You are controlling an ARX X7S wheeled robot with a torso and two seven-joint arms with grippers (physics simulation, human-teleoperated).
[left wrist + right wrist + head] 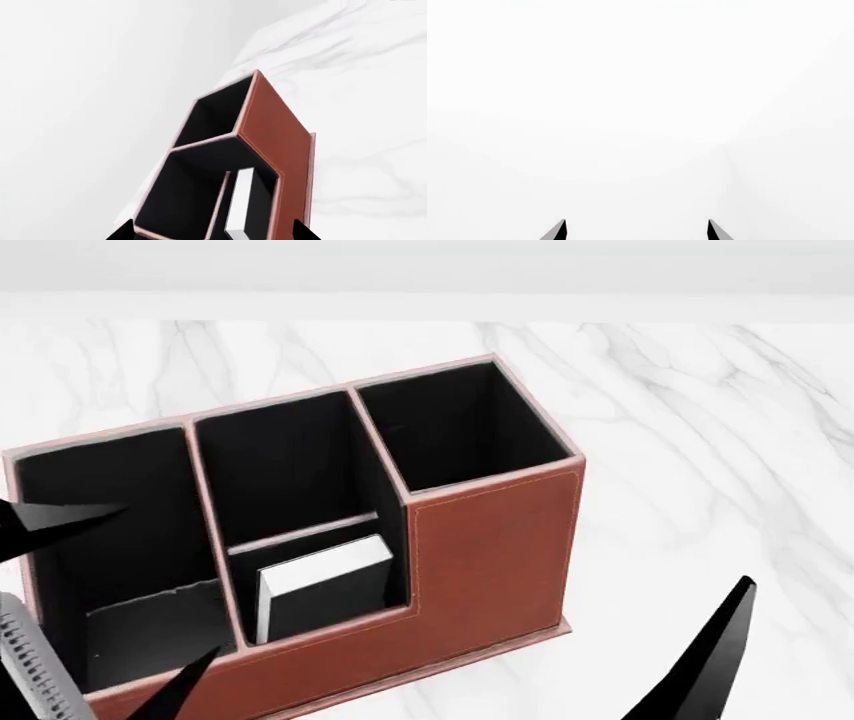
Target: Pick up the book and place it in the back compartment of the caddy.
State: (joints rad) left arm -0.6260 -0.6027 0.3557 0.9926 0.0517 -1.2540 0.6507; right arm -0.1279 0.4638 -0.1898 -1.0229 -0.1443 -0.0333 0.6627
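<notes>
White marble tabletop with grey veins fills most of the head view, with a plain pale wall behind it.

Far left, the left gripper hangs over the near-left end of the caddy. Its two dark fingertips are spread well apart, one up by the long cell's left wall and one down by the front rim, nothing between them. Its wrist view shows the same: two tips at the frame edge with a wide gap.

Moving right, the caddy itself is a red-brown leather organiser with black lining and a pale pink rim. The long full-depth cell is at its left end. Next to it is the middle column, split by a divider into a far cell and a small low-walled near cell. The book sits in that small cell, black cover up and tilted, white page edges showing along its left and top sides. It looks like it's leaning on the cell's walls, not flat on the floor. Nothing is touching it.

Right of that is the tall square cell, standing higher than the others.

Far right, one dark finger of the right gripper pokes up from the bottom edge, well clear of the caddy. Its wrist view shows two tips spread apart against blank white, holding nothing.
</notes>
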